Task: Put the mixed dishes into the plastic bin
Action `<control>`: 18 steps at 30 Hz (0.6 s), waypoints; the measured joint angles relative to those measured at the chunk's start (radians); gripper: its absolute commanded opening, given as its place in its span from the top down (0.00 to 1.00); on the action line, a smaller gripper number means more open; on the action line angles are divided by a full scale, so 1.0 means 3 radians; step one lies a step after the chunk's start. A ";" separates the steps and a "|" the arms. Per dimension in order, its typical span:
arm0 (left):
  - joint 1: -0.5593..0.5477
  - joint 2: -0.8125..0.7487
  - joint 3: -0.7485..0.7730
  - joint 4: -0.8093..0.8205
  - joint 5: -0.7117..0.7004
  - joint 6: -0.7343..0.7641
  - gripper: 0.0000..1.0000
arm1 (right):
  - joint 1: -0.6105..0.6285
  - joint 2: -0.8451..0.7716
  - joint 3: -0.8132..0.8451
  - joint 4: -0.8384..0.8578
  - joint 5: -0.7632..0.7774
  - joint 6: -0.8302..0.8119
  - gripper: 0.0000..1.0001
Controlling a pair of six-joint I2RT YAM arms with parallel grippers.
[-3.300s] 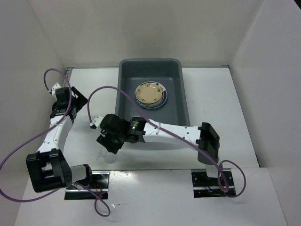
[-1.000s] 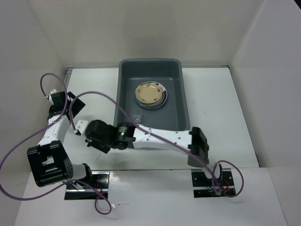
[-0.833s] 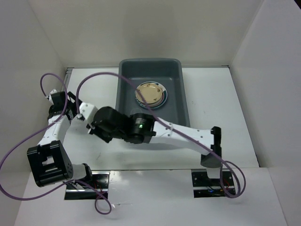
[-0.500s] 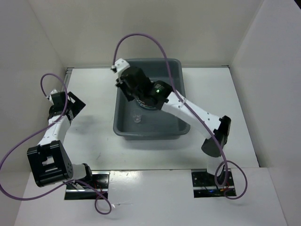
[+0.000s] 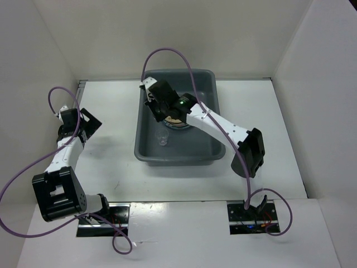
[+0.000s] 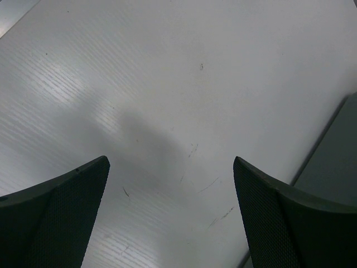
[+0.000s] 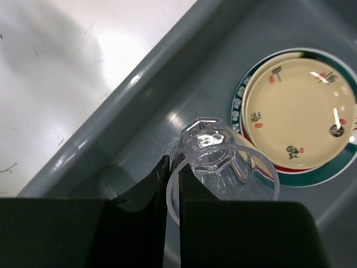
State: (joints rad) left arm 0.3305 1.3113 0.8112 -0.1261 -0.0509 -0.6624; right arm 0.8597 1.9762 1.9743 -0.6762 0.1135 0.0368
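The dark grey plastic bin (image 5: 207,120) stands at the table's middle back. My right gripper (image 5: 160,105) hangs over its back left part, shut on the rim of a clear plastic cup (image 7: 223,153); the wrist view shows the thin rim pinched between the right gripper's (image 7: 174,162) fingers. Below lies a tan-yellow plate (image 7: 298,106) stacked on a green-rimmed plate (image 7: 239,106), on the bin's floor. A second clear cup (image 5: 162,138) sits in the bin's near left part. My left gripper (image 5: 85,123) is open over bare table left of the bin, holding nothing.
The bin's left wall (image 7: 139,95) runs just beside the held cup. In the left wrist view the bin's edge (image 6: 334,162) shows at the right, beyond white table (image 6: 167,84). White walls enclose the table on three sides.
My right arm has swung from the table left of the bin up and over the bin's back left part, carrying the cup. The left arm has stayed put.
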 measured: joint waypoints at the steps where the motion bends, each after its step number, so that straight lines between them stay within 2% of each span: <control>1: 0.0000 0.0000 0.0000 0.0000 0.0004 0.0000 0.02 | 0.0000 0.0009 -0.0042 0.0003 -0.0022 0.0001 0.98; 9: 0.0000 0.0000 0.0000 0.0004 0.0025 0.0000 0.02 | 0.0000 0.0085 -0.0287 -0.0031 -0.0145 0.0019 0.98; 18: 0.0000 0.0034 0.0000 0.0036 0.0072 0.0000 0.02 | 0.0046 0.0120 -0.0324 -0.0051 -0.0181 0.0023 0.98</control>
State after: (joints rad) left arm 0.3305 1.3216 0.8112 -0.1154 -0.0292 -0.6624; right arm 0.8734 2.0121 1.8771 -0.6914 0.0593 0.0437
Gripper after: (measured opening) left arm 0.983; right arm 0.103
